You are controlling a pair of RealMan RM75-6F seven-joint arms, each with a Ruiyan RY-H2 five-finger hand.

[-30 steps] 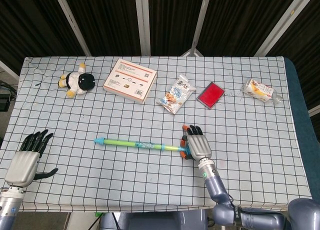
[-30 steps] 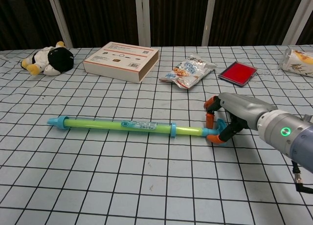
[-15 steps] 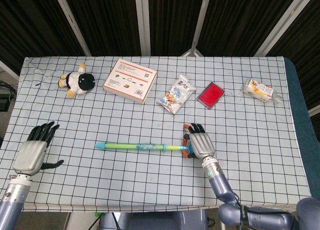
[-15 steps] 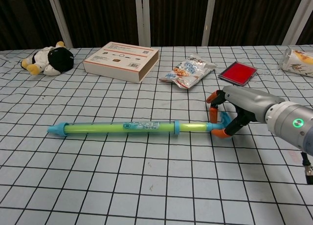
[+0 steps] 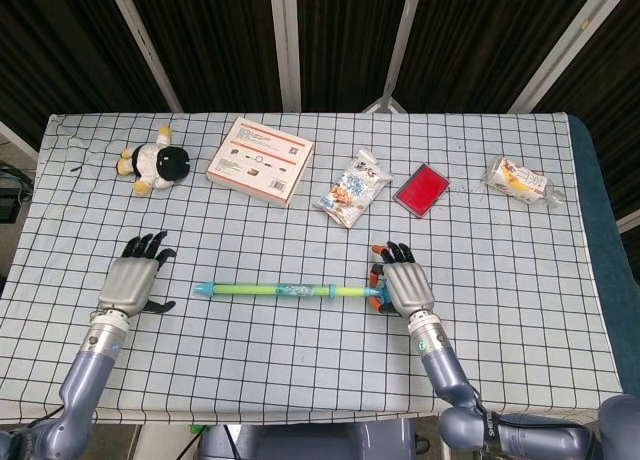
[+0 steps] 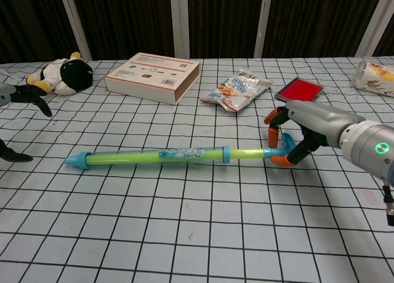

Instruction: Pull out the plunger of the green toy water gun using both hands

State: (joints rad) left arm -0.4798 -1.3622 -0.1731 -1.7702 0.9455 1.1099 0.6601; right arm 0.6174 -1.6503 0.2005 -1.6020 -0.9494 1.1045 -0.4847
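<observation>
From the head view, the green toy water gun (image 5: 285,291) lies flat across the middle of the checkered table (image 5: 520,280). Your right hand (image 5: 404,285) grips the plunger handle (image 5: 375,296) at its right end. Your left hand (image 5: 131,284) sits near the gun's tip, apart from it, fingers spread and holding nothing.

From the chest view, your right hand (image 6: 311,130) has its fingers curled around the handle (image 6: 277,154). Only the dark fingertips (image 6: 28,92) of your left hand show at the left edge, well apart from the gun (image 6: 154,155).
</observation>
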